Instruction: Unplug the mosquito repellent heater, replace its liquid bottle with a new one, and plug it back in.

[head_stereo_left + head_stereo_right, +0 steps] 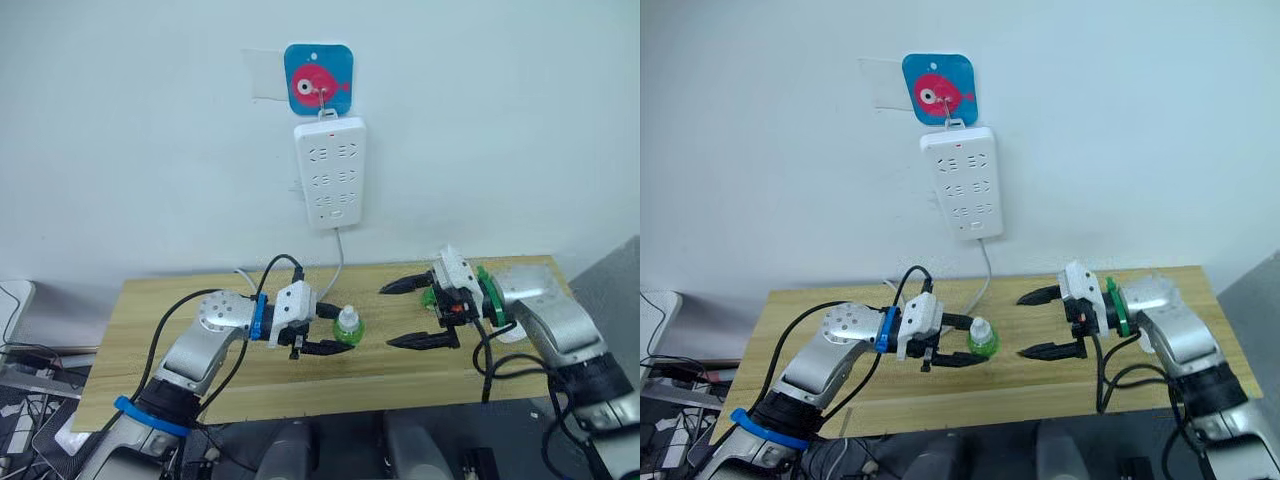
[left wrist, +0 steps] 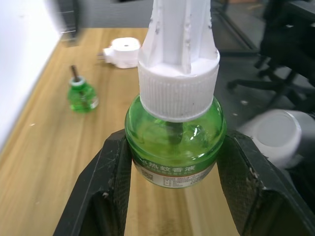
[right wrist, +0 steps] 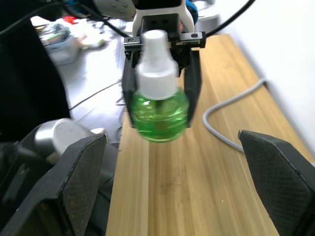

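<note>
My left gripper (image 1: 338, 330) is shut on the new one (image 1: 349, 325), a translucent green bottle with a whitish cap (image 2: 178, 93), held upright well above the wooden table (image 1: 150, 300). My right gripper (image 1: 388, 316) is open a short way to its right. Its fingers point at the bottle and hold nothing. In the left wrist view, the capless liquid bottle (image 2: 82, 96) stands on the table, apart from the white mosquito repellent heater (image 2: 123, 51) lying on the wood behind it. The head view shows a bit of green (image 1: 430, 296) behind my right gripper.
A long white power strip (image 1: 330, 170) hangs on the wall from a blue fish hook (image 1: 318, 80). Its cable (image 1: 338, 262) drops to the table behind the held bottle. Cables and clutter lie on the floor at the left (image 1: 25, 370).
</note>
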`<state>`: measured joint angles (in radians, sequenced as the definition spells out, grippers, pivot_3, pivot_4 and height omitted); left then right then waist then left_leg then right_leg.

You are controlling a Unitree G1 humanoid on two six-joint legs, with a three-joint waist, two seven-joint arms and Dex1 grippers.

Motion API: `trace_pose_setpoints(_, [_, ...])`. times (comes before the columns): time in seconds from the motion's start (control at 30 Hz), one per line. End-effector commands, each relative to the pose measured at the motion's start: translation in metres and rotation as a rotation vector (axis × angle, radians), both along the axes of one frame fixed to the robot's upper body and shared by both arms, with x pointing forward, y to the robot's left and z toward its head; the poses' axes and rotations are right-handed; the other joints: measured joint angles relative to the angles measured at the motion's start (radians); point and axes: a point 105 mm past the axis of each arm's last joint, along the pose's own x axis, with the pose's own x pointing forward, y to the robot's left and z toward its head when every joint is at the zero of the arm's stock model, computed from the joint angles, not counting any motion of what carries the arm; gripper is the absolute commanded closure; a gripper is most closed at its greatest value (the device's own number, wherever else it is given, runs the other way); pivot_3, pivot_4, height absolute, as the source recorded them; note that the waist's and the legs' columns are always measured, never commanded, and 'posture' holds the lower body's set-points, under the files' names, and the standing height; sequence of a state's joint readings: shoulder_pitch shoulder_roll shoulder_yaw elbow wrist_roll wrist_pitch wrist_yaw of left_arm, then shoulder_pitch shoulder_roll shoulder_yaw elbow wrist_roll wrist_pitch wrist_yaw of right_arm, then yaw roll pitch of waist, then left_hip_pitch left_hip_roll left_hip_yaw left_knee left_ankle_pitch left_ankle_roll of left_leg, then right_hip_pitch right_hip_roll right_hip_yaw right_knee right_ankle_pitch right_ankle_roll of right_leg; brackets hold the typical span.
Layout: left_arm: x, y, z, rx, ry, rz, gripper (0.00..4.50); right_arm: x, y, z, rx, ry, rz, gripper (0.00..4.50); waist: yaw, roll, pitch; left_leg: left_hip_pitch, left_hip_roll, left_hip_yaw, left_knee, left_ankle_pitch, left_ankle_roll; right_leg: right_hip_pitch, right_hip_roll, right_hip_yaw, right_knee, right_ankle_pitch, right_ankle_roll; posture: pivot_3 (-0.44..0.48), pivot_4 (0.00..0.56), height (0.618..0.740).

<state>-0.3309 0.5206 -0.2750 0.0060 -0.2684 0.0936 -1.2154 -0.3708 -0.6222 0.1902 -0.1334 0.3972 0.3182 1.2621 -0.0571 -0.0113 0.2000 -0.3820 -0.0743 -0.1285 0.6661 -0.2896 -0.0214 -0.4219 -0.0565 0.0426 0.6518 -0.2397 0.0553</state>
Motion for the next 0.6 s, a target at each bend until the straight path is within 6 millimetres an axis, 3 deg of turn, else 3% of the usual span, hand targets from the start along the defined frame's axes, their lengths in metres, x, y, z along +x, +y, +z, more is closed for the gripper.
trace_pose_setpoints(0.03, [0.008, -0.004, 0.012, -0.045, -0.033, 0.034, 2.35, -0.001, 0.022, 0.015, 0.084, -0.074, -0.1, 0.02, 0.0, 0.0, 0.0, 0.0, 0.0, 0.0, 0.0, 0.0, 0.0, 0.0, 0.0, 0.0, 0.001, 0.0, 0.0, -0.114, 0.187, 0.74])
trace_pose_setpoints(0.2, [0.011, -0.008, 0.013, -0.047, -0.037, 0.031, 2.35, 0.011, 0.05, 0.016, 0.134, -0.097, -0.227, 0.02, -0.001, 0.0, 0.0, 0.002, 0.0, 0.0, 0.002, 0.0, 0.0, 0.0, 0.0, 0.0, 0.007, 0.0, 0.0, -0.123, 0.19, 0.74])
trace_pose_setpoints(0.3, [0.012, -0.01, 0.015, -0.049, -0.042, 0.025, 2.35, 0.02, 0.057, 0.021, 0.147, -0.108, -0.276, 0.02, -0.002, 0.0, 0.0, 0.002, 0.0, 0.0, 0.003, 0.0, -0.001, -0.001, 0.001, 0.0, 0.01, 0.0, 0.0, -0.125, 0.187, 0.74])
trace_pose_setpoints(0.43, [0.014, -0.009, 0.016, -0.048, -0.043, 0.027, 2.35, 0.024, 0.043, 0.021, 0.121, -0.114, -0.311, 0.02, -0.001, 0.0, 0.0, 0.002, 0.0, -0.001, 0.005, 0.0, 0.0, 0.0, 0.001, -0.001, 0.01, 0.0, -0.001, -0.127, 0.187, 0.74])
trace_pose_setpoints(0.6, [0.013, -0.006, 0.013, -0.039, -0.037, 0.031, 2.35, 0.022, 0.012, 0.025, 0.101, -0.086, -0.342, 0.02, -0.001, 0.0, 0.0, 0.001, -0.001, -0.001, 0.006, 0.0, 0.0, 0.0, 0.001, -0.001, 0.009, 0.0, 0.0, -0.129, 0.189, 0.74])
